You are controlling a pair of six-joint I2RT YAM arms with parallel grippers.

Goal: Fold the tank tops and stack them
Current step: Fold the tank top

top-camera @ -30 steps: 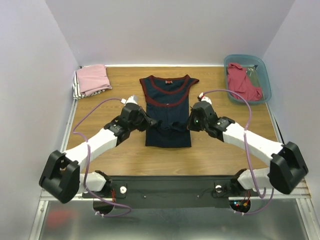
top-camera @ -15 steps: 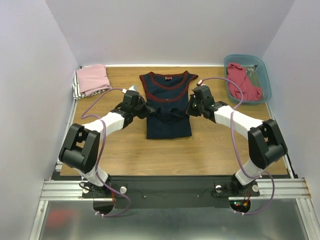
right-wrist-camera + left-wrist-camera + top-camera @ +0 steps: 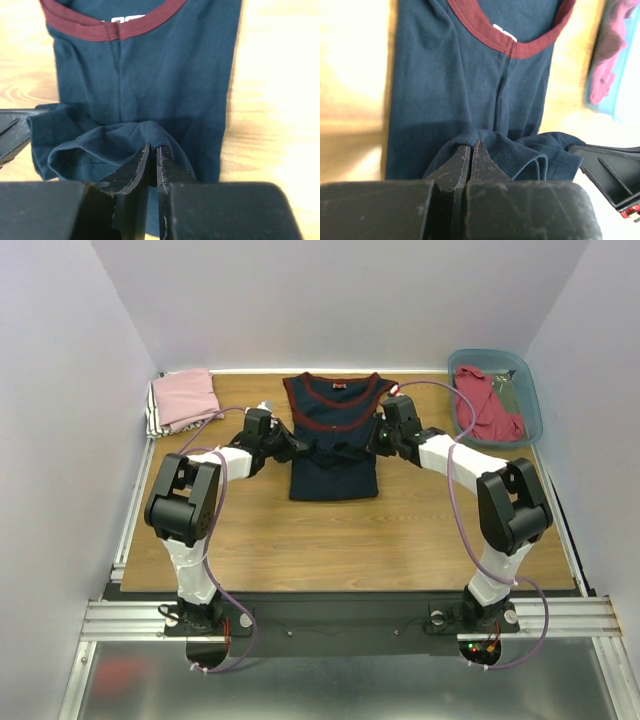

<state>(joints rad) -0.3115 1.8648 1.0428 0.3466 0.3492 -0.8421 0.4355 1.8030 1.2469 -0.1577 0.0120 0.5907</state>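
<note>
A navy tank top (image 3: 335, 475) with maroon trim lies in the middle of the table, its neckline at the far end. Its lower hem is lifted and doubled over its chest. My left gripper (image 3: 293, 447) is shut on the hem's left part, and the navy cloth (image 3: 465, 85) bunches at its tips (image 3: 473, 143). My right gripper (image 3: 375, 443) pinches the hem's right part, the cloth (image 3: 150, 80) tenting over its tips (image 3: 153, 146) with only a thin slit between the jaws. A folded pink tank top (image 3: 185, 398) lies at the far left. A red tank top (image 3: 487, 405) sits in the bin.
The teal plastic bin (image 3: 527, 380) stands at the far right corner. A striped cloth edge (image 3: 155, 420) shows under the pink top. White walls close in the table's left, far and right sides. Both arms stretch far out over the wooden table (image 3: 340, 540).
Both arms have reached away from their bases, carrying the navy top's hem up toward its neckline. The top's visible length has shrunk. The right jaws have parted a hair.
</note>
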